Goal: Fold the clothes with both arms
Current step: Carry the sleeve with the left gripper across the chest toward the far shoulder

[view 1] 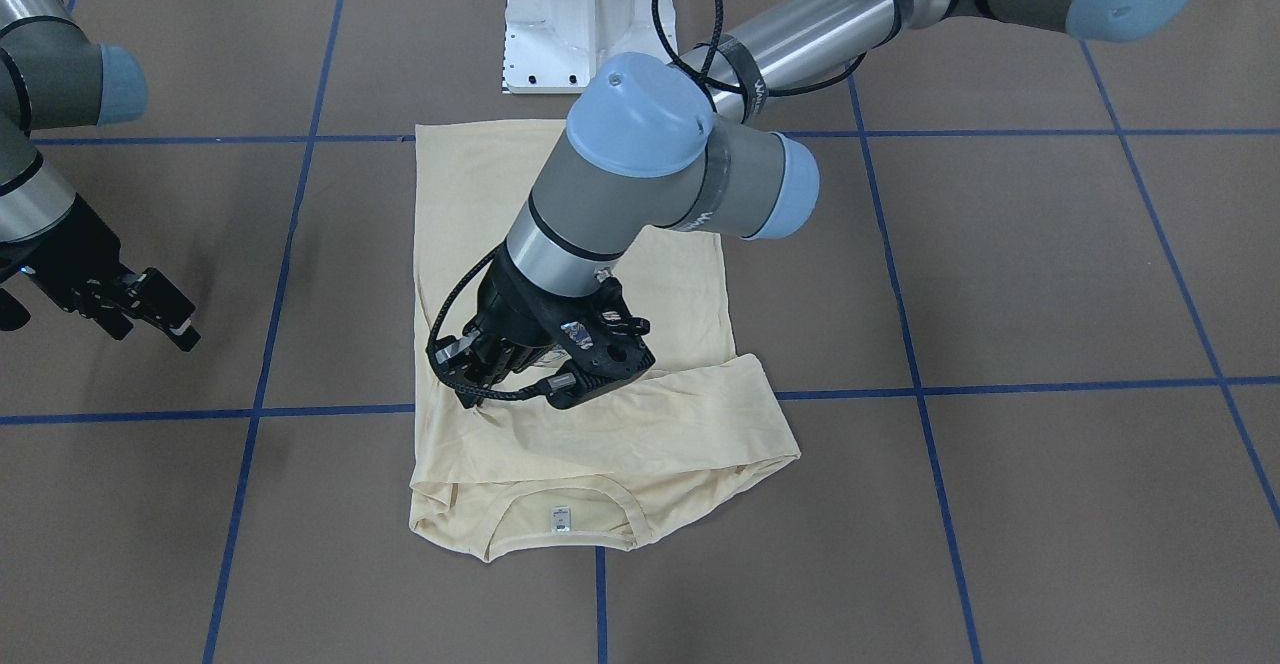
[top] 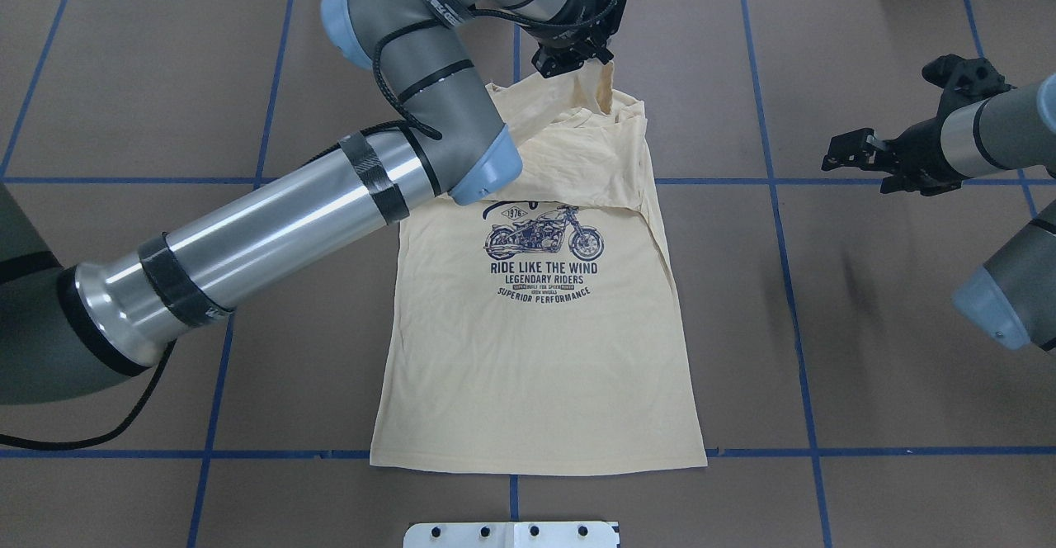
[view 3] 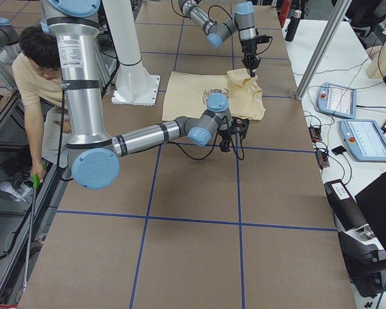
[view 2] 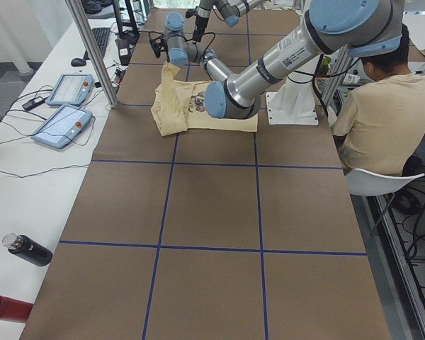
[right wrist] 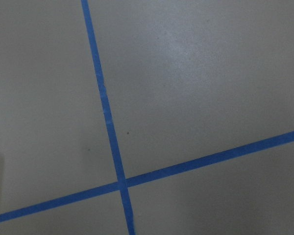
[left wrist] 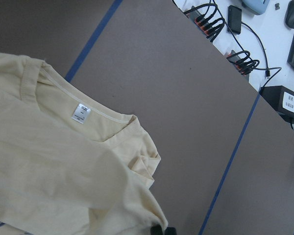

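Observation:
The cream-yellow shirt [top: 536,350] lies flat on the brown table with its navy motorcycle print [top: 540,259] facing up. A sleeve is folded across the collar end [view 1: 620,434], and the white neck label [view 1: 561,518] shows. My left gripper [top: 605,59] hovers over that collar end, shut on a lifted fold of the shirt's fabric [top: 606,86]. In the left wrist view its fingertips [left wrist: 161,230] pinch the cloth beside the collar [left wrist: 103,122]. My right gripper [top: 854,156] hangs open over bare table, well off the shirt's side, holding nothing.
The white pedestal base [view 1: 580,24] stands just behind the shirt's hem. A seated person [view 2: 375,120] is beside the robot. Control tablets [view 2: 64,106], cables and bottles [view 2: 28,249] lie on the white bench along the far side. Blue tape lines [right wrist: 108,122] grid the table.

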